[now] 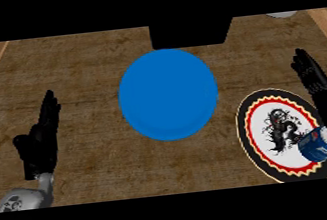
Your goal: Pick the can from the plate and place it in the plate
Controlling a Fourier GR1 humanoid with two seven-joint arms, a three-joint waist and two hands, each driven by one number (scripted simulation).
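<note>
While the blue-and-white can [317, 145] sits on the patterned plate [261, 122], the right hand [318, 85] hangs just beside it, fingers straight, holding nothing. Further off to that hand's left lies the blue plate [168, 94], and beyond it the left hand [41, 135] rests open.

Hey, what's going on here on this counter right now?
Nothing is being held yet. A blue can sits at the lower right edge of a patterned plate with a black, red and white design. A plain blue plate lies mid-counter with nothing on it. The right hand is open, fingers straight, just beyond the patterned plate's right rim and above the can. The left hand rests open at the left side.
</note>
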